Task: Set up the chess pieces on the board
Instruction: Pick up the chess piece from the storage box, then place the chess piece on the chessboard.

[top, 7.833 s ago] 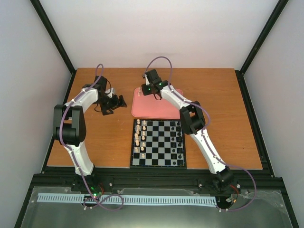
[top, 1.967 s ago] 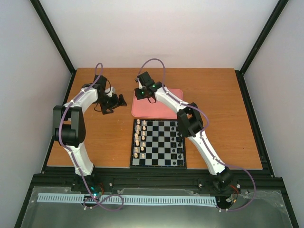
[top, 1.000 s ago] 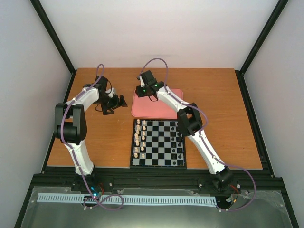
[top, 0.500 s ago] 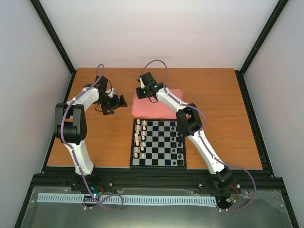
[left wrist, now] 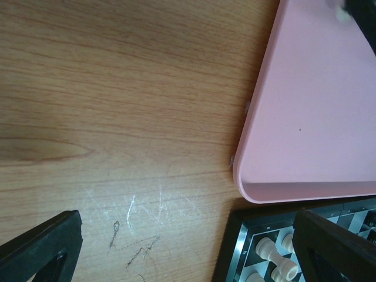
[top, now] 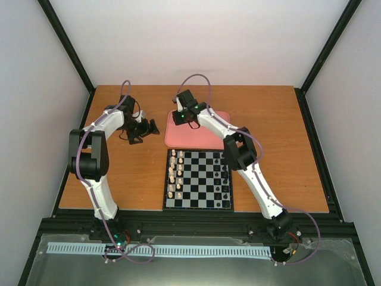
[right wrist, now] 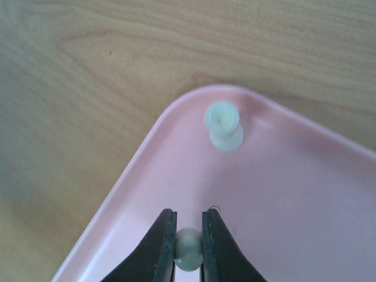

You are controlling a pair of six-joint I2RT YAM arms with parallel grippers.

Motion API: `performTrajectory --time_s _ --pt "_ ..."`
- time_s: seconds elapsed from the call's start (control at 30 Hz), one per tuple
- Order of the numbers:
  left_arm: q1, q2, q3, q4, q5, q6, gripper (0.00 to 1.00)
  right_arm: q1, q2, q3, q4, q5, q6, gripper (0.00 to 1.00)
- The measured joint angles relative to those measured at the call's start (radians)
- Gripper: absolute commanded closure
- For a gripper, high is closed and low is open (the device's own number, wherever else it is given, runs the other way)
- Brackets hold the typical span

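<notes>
The right gripper (right wrist: 188, 230) is low over the far left corner of the pink tray (right wrist: 305, 200). Its two fingers (right wrist: 160, 247) are very close together, and they pinch a tiny pale chess piece (right wrist: 189, 251) between them. I cannot tell if this piece rests on the tray floor or is a bit above it. One more pale piece (right wrist: 223, 125) is in the round corner of the tray, just past the fingertips and not touching them. It is a bit blurry, so I cannot tell if it stands up or lies down.

Seen from above, the right arm (top: 257, 182) reaches from its base past the right side of the board (top: 199, 179) and bends over the tray. The board lies flat on the wooden table (top: 286, 137), right next to the near edge of the tray. The other pale chess pieces (top: 174, 173) are on the board, in two rows along its left side. The black pieces (top: 225, 179) stand along its right side.

The left gripper (left wrist: 188, 249) hangs over the bare wood to the left of the tray. Its jaws are spread wide apart. Its camera looks down at the near left corner of the tray and at the far left corner of the board, where two pale pieces stand side by side. There are thin light scratches (left wrist: 138, 211) in the wood under this gripper
</notes>
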Motion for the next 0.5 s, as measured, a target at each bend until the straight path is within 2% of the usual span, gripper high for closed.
performTrajectory --time_s 0.17,0.27,0.5 --pt "0.0 0.0 0.0 -0.001 -0.006 0.0 0.0 0.021 -0.207 -0.206 -0.009 0.023 -0.032 0.95" --pt "0.0 0.0 0.0 -0.002 -0.008 0.0 0.0 0.05 -0.39 -0.362 -0.002 0.036 -0.045 0.94" --pt "0.0 0.0 0.004 -0.006 -0.009 0.0 0.0 0.185 -0.796 -0.784 0.014 0.109 -0.068 0.93"
